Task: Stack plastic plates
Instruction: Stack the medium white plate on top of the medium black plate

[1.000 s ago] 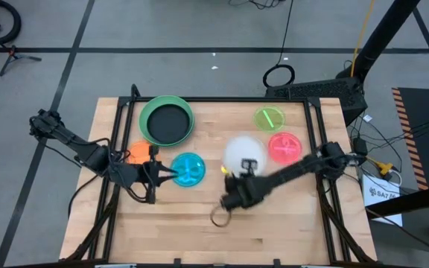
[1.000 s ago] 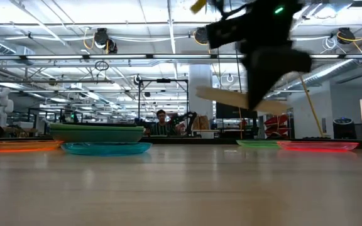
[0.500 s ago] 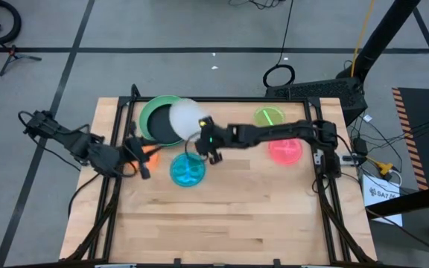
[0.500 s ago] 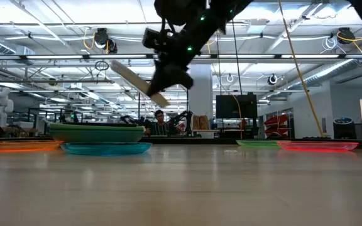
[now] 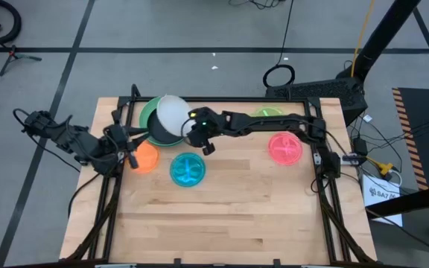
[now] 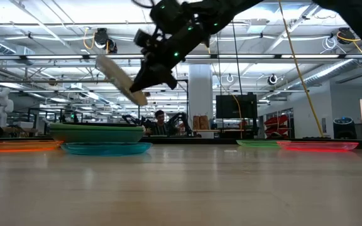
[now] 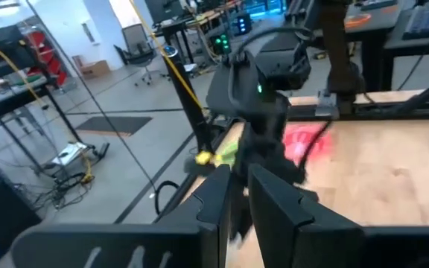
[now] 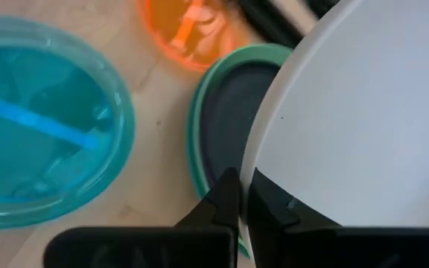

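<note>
Right jaws (image 5: 194, 134) pinching white plate (image 5: 171, 115) by its rim, tilted, above green stack (image 5: 152, 113) at desk (image 5: 237, 216) rear. Left jaws (image 5: 127, 145) near orange plate (image 5: 146, 157), nearly closed, holding nothing visible. Risk: tilted release, plate sliding off stack; thin rim pinch slipping.

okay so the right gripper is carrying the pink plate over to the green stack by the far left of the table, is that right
Not quite: the right gripper is shut on the white plate, not the pink one, as the high view shows. The pink plate lies on the table. The rest holds: it is at the green stack.
</note>
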